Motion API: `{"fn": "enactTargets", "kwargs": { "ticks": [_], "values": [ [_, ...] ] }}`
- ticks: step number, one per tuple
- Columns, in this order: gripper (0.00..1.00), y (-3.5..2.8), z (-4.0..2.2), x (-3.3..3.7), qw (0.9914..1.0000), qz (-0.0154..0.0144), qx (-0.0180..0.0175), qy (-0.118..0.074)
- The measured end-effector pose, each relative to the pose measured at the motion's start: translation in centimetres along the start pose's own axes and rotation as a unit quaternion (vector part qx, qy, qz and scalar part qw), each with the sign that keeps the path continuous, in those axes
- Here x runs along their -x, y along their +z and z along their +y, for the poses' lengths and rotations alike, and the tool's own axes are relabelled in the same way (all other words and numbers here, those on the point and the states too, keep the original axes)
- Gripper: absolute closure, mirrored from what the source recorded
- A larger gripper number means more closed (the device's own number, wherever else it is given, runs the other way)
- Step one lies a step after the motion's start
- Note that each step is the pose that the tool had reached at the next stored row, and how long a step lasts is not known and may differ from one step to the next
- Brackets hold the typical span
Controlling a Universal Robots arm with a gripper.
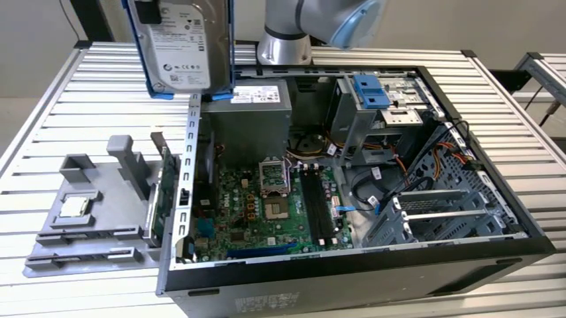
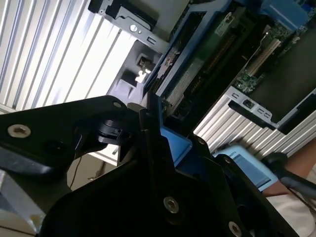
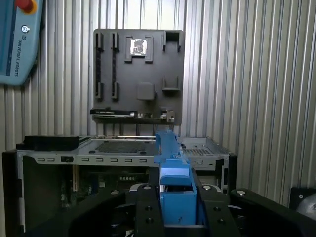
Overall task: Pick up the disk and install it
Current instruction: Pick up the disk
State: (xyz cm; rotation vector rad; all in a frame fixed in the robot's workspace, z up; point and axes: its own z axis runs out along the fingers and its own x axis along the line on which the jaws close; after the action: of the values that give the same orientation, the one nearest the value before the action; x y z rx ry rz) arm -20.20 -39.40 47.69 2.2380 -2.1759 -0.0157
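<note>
Disk point(image 1: 181, 46) is up in the air, hanging on end, white label facing the camera and the blue bracket running down both long sides. In the exterior view it sits above the back corner of the open computer case point(image 1: 354, 281) on the exterior view's left, clear of the case and the table point(image 1: 79, 99). The top of the disk is cut off by the frame edge. The arm point(image 1: 287, 33) is behind it, to the exterior view's right.

Both wrist views show the gripper point(image 3: 175, 197) clamped on the disk point(image 3: 173, 170). The blue bracket edge stands straight up between the two black fingers point(image 3: 147, 207), pressed on both sides, and sticks out past the tips. The second wrist view shows the same: the blue edge point(image 2: 180, 148) is pinched in the gripper point(image 2: 170, 140) with the case interior beyond it.

Case lies on its side, open, with the motherboard point(image 1: 265, 212) exposed. The blue-fronted drive cage point(image 1: 372, 93) is at the far end, well apart from the disk. A grey tray point(image 1: 89, 232) sits beside the case on the exterior view's left, with a small silver chip point(image 1: 75, 207) on it.
</note>
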Motion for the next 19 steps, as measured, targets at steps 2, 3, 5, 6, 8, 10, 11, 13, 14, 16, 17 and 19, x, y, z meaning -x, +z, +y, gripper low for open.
{"fn": "enactTargets", "kwargs": {
  "ticks": [2,3,5,6,8,10,11,13,14,16,17,19],
  "values": [
    [1.00,-0.02,-0.87,-0.13,1.00000,0.0000,0.0006,0.000],
    [1.00,-0.03,-1.33,-0.19,1.00000,-0.0001,0.0009,0.000],
    [1.00,-0.05,-2.24,-0.33,1.00000,-0.0001,0.0015,0.000],
    [1.00,-0.06,-2.67,-0.40,1.00000,-0.0001,0.0018,0.000],
    [1.00,-0.07,-3.61,-0.55,1.00000,-0.0001,0.0023,0.000],
    [1.00,-0.09,-4.50,-0.71,1.00000,-0.0001,0.0028,0.000],
    [1.00,-0.10,-4.97,-0.79,1.00000,-0.0001,0.0030,0.000],
    [1.00,-0.12,-5.89,-0.97,0.99999,-0.0001,0.0034,0.000],
    [1.00,-0.13,-6.34,-1.05,0.99999,-0.0001,0.0036,0.000],
    [1.00,-0.15,-7.24,-1.23,0.99999,-0.0001,0.0040,0.000],
    [1.00,-0.16,-7.69,-1.32,0.99999,-0.0001,0.0041,0.000],
    [1.00,-0.17,-8.56,-1.51,0.99999,-0.0002,0.0043,0.000]
  ]
}}
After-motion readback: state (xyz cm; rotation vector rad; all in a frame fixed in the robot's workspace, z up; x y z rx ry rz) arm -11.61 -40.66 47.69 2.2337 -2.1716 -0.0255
